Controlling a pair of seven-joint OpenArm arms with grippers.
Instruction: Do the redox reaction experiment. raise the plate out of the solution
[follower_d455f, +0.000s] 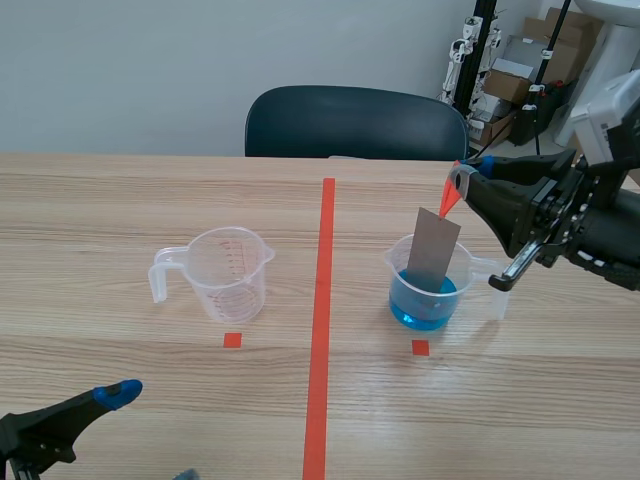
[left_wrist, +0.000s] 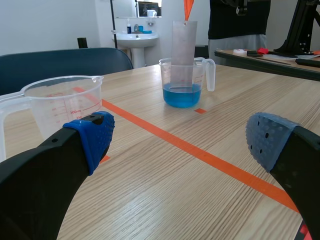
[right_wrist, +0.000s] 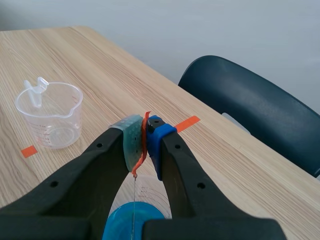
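A grey metal plate (follower_d455f: 434, 248) hangs tilted in a clear beaker (follower_d455f: 402, 268) holding blue solution (follower_d455f: 424, 304), right of the centre tape line. Its lower end reaches down into the blue liquid. An orange-red tab (follower_d455f: 449, 201) on the plate's top is pinched by my right gripper (follower_d455f: 461, 182), which is shut on it above the beaker. The right wrist view shows the tab (right_wrist: 144, 131) between the pads and the plate (right_wrist: 134, 207) edge-on below. My left gripper (left_wrist: 180, 145) stands open low at the near left, far from the beaker (left_wrist: 182, 80) and plate (left_wrist: 183, 45).
An empty measuring beaker (follower_d455f: 226, 272) stands left of the tape line, just ahead of the left gripper's finger (left_wrist: 92, 137). A dark chair (follower_d455f: 355, 122) is behind the table's far edge. Boxes and stands (follower_d455f: 510, 75) crowd the back right.
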